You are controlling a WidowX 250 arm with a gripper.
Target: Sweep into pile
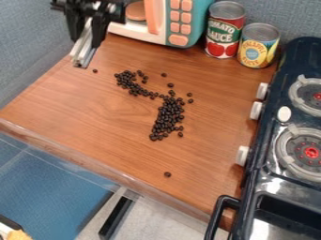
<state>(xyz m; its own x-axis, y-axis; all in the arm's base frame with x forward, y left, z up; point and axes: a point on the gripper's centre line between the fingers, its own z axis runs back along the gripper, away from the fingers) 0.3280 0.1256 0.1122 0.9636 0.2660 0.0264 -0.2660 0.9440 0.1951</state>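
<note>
The gripper (82, 58) hung above the upper left part of the wooden counter (113, 150); if it was open or closed, I could not tell. The dark beans (168, 117) lay in a bent band around the middle, with few single ones apart. Behind, the red can (224, 30) and the yellow can (257, 46) carried printed labels with big lettering.

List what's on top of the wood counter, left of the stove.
On the counter: dark beans in a bent band plus strays, red can, yellow can, toy microwave. Wood beneath them is bare.
</note>
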